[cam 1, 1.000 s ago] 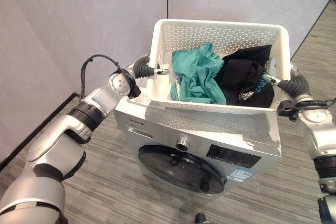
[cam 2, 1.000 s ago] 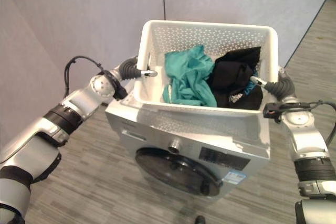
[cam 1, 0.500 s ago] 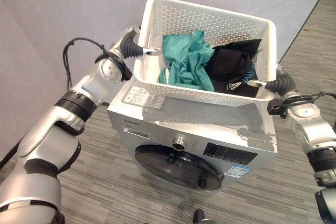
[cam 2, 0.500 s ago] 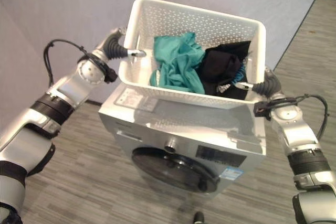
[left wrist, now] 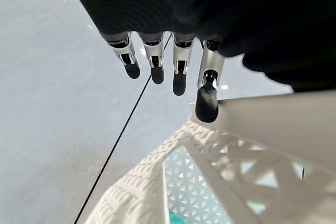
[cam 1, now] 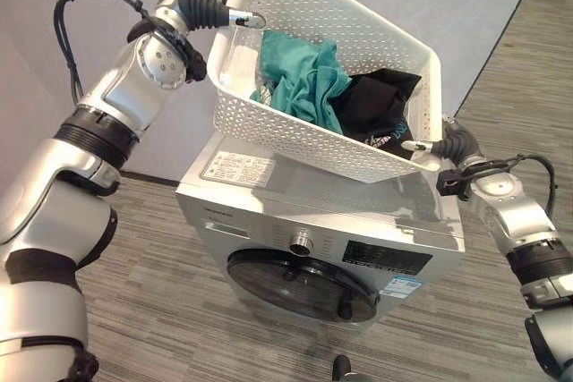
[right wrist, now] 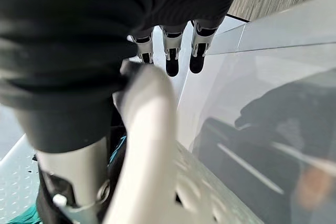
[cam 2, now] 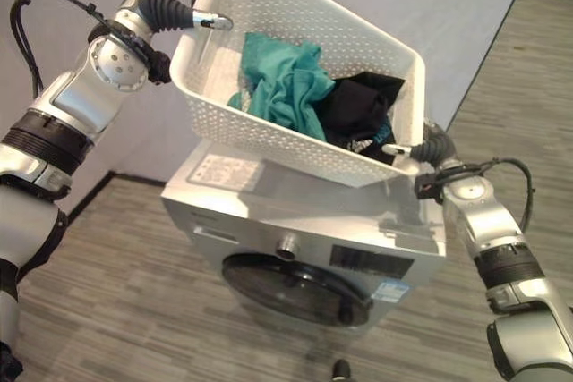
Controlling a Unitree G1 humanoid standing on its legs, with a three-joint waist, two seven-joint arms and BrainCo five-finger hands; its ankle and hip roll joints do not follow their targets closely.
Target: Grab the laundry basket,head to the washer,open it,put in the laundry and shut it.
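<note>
White perforated basket (cam 1: 295, 123); teal cloth (cam 1: 300, 78), black cloth (cam 1: 380, 105); silver washer (cam 1: 269, 221).

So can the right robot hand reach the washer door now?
Probably not. The right robot hand is holding up its end of the laundry basket, and the round washer door sits low on the front, shut.

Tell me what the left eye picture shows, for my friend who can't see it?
A tilted white laundry basket holding teal and black clothes is held over a washer by the left hand and right hand.
</note>
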